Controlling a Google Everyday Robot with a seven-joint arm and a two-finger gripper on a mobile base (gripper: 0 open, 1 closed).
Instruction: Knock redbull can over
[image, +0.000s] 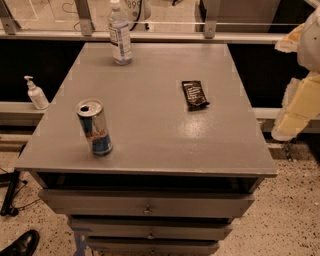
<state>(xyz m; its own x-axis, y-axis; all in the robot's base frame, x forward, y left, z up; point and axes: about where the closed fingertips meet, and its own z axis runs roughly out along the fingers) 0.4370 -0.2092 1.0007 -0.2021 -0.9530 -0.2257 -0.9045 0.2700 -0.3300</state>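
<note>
The redbull can (94, 127) stands upright near the front left of the grey table top (150, 100), its silver and blue sides facing me and its tab top open. My gripper (294, 112) hangs at the far right edge of the view, off the table's right side and well away from the can. It holds nothing that I can see.
A clear water bottle (120, 35) stands at the table's back left. A flat black snack wrapper (194, 94) lies right of centre. A white pump bottle (36, 93) sits on a ledge left of the table. Drawers (147, 205) are below the top. A black shoe (22, 243) is on the floor.
</note>
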